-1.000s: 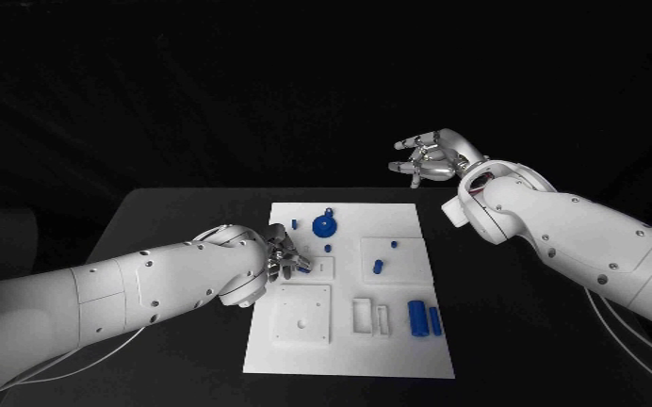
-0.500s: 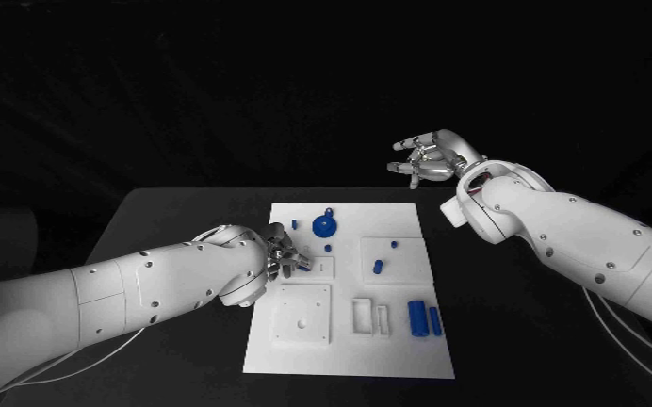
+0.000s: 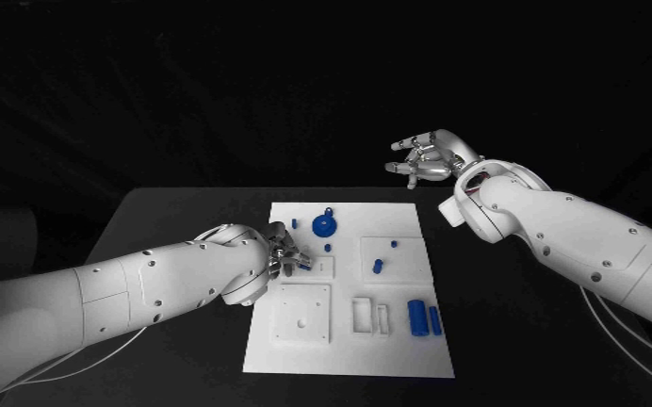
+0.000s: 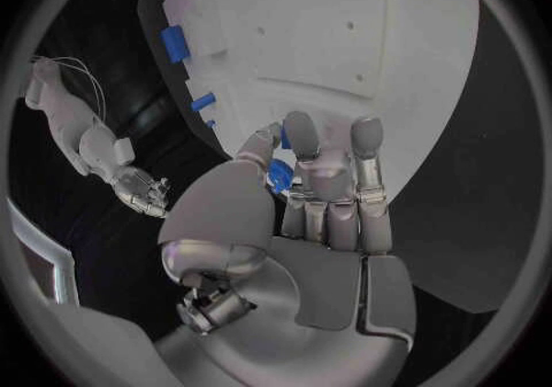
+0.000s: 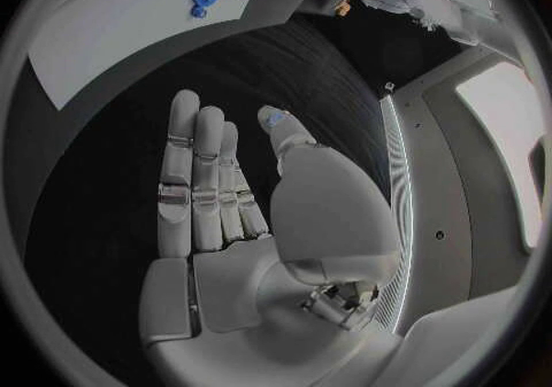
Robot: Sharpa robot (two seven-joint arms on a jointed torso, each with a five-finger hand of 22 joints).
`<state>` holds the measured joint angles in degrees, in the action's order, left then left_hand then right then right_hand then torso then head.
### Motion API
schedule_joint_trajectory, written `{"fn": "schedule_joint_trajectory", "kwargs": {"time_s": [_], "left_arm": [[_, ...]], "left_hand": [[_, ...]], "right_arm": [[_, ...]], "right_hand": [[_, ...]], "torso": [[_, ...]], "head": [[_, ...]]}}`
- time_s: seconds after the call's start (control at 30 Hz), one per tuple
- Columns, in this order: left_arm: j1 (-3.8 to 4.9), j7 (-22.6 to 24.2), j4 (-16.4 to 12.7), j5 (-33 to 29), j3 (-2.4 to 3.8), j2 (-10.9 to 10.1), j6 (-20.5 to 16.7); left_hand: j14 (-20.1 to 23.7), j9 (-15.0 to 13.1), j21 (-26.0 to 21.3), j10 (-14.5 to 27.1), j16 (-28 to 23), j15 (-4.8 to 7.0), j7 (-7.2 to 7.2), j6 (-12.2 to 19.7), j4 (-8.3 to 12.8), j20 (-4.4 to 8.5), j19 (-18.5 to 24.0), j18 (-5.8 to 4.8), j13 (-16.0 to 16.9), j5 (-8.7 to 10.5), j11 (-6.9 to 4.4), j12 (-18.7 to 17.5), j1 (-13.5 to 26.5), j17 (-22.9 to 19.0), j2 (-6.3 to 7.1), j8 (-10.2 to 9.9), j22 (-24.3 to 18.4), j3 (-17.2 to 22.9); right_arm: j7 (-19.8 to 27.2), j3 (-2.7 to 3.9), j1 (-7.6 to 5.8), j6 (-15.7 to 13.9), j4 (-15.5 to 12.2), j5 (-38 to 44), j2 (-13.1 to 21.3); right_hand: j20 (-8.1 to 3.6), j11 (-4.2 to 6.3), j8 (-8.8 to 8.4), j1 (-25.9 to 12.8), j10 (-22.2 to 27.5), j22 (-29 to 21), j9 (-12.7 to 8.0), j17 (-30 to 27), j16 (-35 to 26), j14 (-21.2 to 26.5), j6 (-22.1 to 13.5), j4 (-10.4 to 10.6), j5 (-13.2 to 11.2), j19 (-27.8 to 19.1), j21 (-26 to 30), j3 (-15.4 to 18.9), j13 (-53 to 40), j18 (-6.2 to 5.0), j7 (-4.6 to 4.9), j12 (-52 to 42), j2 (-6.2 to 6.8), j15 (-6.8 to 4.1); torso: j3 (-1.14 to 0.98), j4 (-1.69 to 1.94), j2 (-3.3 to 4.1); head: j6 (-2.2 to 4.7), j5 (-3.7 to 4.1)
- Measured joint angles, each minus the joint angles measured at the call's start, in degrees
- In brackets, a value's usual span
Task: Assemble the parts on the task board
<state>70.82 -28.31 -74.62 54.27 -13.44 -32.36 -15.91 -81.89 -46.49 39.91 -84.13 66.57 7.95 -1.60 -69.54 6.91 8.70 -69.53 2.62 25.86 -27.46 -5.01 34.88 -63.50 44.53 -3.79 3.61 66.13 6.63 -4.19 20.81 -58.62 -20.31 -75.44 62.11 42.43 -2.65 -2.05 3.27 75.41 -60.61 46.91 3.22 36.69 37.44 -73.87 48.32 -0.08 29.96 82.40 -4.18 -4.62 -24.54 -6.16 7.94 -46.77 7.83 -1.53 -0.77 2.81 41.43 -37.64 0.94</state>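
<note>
- The left hand (image 3: pixel 283 262) pinches a small blue part (image 4: pixel 279 176) just above the task board (image 3: pixel 408 355), near its 9 o'clock edge.
- The right hand (image 3: pixel 430 159), fingers apart and empty, hovers beyond the board's 1 o'clock corner.
- The blue disc (image 3: pixel 325 226), pegs and two cylinders (image 3: pixel 424 317) lie on the board; I judge most assembly remains.

The left hand (image 3: pixel 282 262) is covering part of the board (image 3: pixel 348 350) at its 9 o'clock edge. In the left wrist view, the thumb is hiding most of a blue part (image 4: pixel 279 175), leaving its shape unclear.
</note>
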Motion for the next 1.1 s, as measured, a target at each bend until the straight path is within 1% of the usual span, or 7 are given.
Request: {"fn": "schedule_joint_trajectory", "kwargs": {"time_s": [0.33, 0.47, 0.53, 0.8, 0.9, 1.1], "left_arm": [[0.00, 0.0, 0.5, 0.0, -0.01, 0.5, 0.0], [0.00, 0.0, 0.7, 0.0, -0.01, 0.8, 0.0], [0.00, 0.0, 0.8, 0.0, -0.01, 0.9, 0.0], [0.00, 0.0, 0.8, 0.0, -0.02, 1.0, 0.5], [0.00, -0.1, 0.8, 0.1, -0.03, 0.9, 0.9], [0.07, -0.2, 0.8, 0.6, 0.04, 0.9, 1.6]], "left_hand": [[0.0, 0.0, -0.4, 0.0, 0.0, -0.04, 0.00, 0.0, -0.2, 0.21, -0.2, 0.00, -0.1, 0.02, 0.03, 0.0, 0.0, -0.1, 0.00, 0.0, 0.3, 0.2], [-0.1, 0.0, -0.4, 0.0, 0.0, -0.11, 0.00, 0.0, -0.2, 0.21, -0.2, 0.00, -0.1, 0.43, -0.02, 0.0, 0.0, -0.1, 0.00, -0.1, 0.4, 0.2], [-0.1, 0.0, -0.7, 0.1, -0.2, -0.12, 0.00, 0.0, -0.2, 0.21, -0.2, 0.00, -0.1, 0.45, -0.10, 0.0, -0.3, -0.2, 0.21, -0.1, 0.6, 0.2], [0.0, 0.0, -1.1, 0.1, -0.2, -0.19, 0.00, 0.0, -0.1, 0.21, -0.2, 0.00, -0.2, 0.48, -0.10, 0.0, -0.4, -0.2, 0.23, -0.3, 1.0, 0.2], [0.0, 0.0, -1.1, 0.1, -0.2, -0.19, 0.00, 0.0, -0.1, 0.19, -0.2, 0.00, -0.2, 0.67, -0.10, 0.0, -0.6, -0.2, 0.46, 0.0, 1.1, 0.2], [0.0, 0.0, -1.2, 0.1, -0.2, -0.21, 0.00, 0.0, -0.1, 0.00, -0.4, 0.00, -0.2, 0.67, -0.09, 0.0, -0.6, 0.1, 0.46, 0.0, 1.4, 0.2]], "right_arm": [[0.0, 0.00, 0.00, 0.2, 0.1, 0.0, -0.2], [0.0, 0.00, 0.02, 0.3, 0.1, 0.0, -0.2], [0.0, 0.00, 0.02, 0.4, 0.1, 0.0, -0.3], [0.0, 0.00, 0.02, 0.5, 0.1, -0.1, -0.3], [0.0, 0.00, 0.03, 0.5, 0.1, -0.1, -0.2], [0.0, 0.00, 0.05, 0.6, 0.1, -0.1, -0.3]], "right_hand": [[0.00, 0.00, 0.00, 0.0, 0.0, 0.0, 0.0, 0.0, 0.0, 0.0, 0.0, 0.0, 0.0, 0.0, 0.0, 0.0, 0.0, 0.00, 0.00, 0.0, 0.00, 0.00], [0.00, 0.00, 0.00, 0.0, 0.0, 0.0, 0.0, 0.0, 0.0, 0.0, 0.0, 0.0, 0.0, 0.0, 0.0, 0.0, 0.0, 0.00, 0.00, 0.0, 0.00, 0.00], [0.00, 0.00, 0.00, 0.0, 0.0, 0.0, 0.0, 0.0, 0.0, 0.0, 0.0, 0.0, 0.0, 0.0, 0.0, 0.0, 0.0, 0.00, 0.00, 0.0, 0.00, 0.00], [0.00, 0.00, 0.00, 0.0, 0.0, 0.0, 0.0, 0.0, 0.0, 0.0, 0.0, 0.0, 0.0, 0.0, 0.0, 0.0, 0.0, 0.00, 0.00, 0.0, 0.00, -0.01], [0.00, 0.00, 0.00, 0.0, 0.0, 0.0, 0.0, 0.0, 0.0, 0.0, 0.0, 0.0, 0.0, 0.0, 0.0, 0.0, 0.0, 0.00, -0.01, 0.0, 0.00, -0.01], [0.00, 0.00, 0.00, 0.0, 0.0, 0.0, 0.0, 0.0, 0.0, 0.0, 0.0, 0.0, 0.0, 0.0, 0.0, 0.0, 0.0, 0.00, -0.01, 0.0, 0.00, -0.01]], "torso": [[0.04, 0.08, 0.01], [0.05, 0.13, 0.01], [0.07, 0.14, 0.01], [0.08, 0.24, 0.01], [0.10, 0.26, 0.01], [0.10, 0.26, 0.02]], "head": [[0.13, 0.10], [0.17, 0.18], [0.17, 0.22], [-0.02, 0.23], [-0.07, 0.23], [-0.18, 0.25]]}}
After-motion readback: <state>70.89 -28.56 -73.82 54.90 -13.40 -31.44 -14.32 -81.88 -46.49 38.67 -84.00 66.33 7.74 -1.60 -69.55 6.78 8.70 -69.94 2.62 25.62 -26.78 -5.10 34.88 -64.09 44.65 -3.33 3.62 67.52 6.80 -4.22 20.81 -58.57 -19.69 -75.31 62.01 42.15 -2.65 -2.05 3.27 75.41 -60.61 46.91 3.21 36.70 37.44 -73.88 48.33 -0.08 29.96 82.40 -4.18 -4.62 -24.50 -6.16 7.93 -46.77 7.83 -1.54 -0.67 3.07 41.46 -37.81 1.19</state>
